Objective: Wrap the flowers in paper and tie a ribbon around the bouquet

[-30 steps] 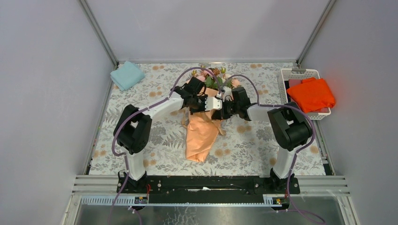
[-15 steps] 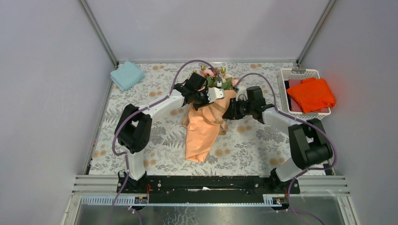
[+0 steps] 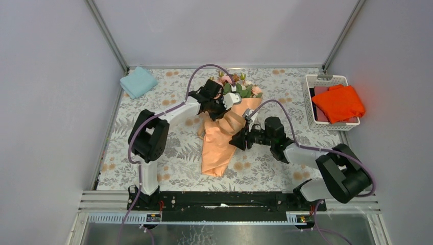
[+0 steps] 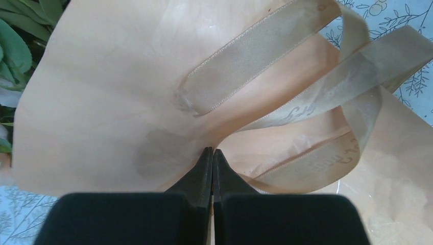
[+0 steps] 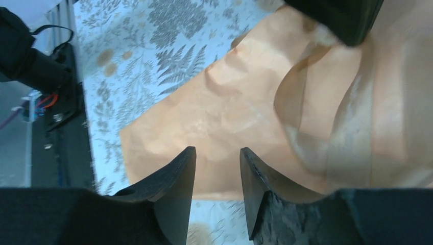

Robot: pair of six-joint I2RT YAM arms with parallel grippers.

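Note:
The bouquet (image 3: 224, 130) lies mid-table: pink flowers (image 3: 244, 90) with green leaves at the far end, and the peach paper (image 3: 217, 148) narrowing to a tail toward me. The tan ribbon (image 4: 255, 51) loops loosely across the paper, one end lying flat on it. My left gripper (image 3: 224, 108) is over the upper cone, and in the left wrist view its jaws (image 4: 212, 151) are shut, with a fold of paper running into the tips. My right gripper (image 3: 236, 143) hovers by the cone's right edge. Its jaws (image 5: 217, 149) are open with nothing between them, paper (image 5: 230, 112) below.
A folded light blue cloth (image 3: 138, 81) lies at the far left corner. A white basket (image 3: 327, 78) holding a bright orange cloth (image 3: 338, 102) stands at the far right. The black arm rail (image 3: 224, 200) runs along the near edge.
My right gripper has opened and drawn back from the top of the cone toward the near right. My left gripper stays shut and has shifted slightly toward the flowers.

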